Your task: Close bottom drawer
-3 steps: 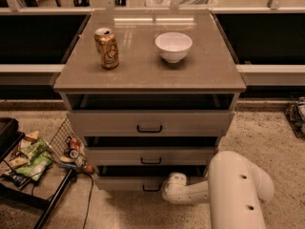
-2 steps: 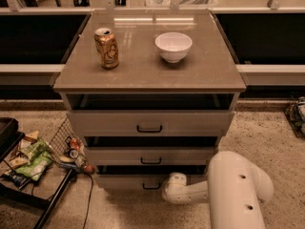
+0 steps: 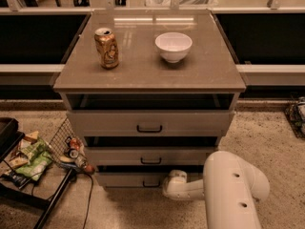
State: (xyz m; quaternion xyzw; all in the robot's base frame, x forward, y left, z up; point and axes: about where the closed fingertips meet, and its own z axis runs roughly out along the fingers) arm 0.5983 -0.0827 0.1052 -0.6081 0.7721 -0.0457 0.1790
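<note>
1. Speckled floor (image 3: 269, 137) bears one cabinet (image 3: 209, 75) of three drawers; the bottom drawer (image 3: 125, 179) sits lowest, slightly out.
2. One gripper (image 3: 174, 177) is at its front, right of the handle (image 3: 151, 184); whether it is spread or closed, I cannot tell.
3. One white arm (image 3: 231, 185) reaches left, low.
4. On top: one can (image 3: 106, 47), one bowl (image 3: 173, 46).

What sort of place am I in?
Probably an office break area or kitchenette: drawer cabinet topped with a soda can and white bowl, snack packs beside it. The gripper sits at the bottom drawer front.
</note>
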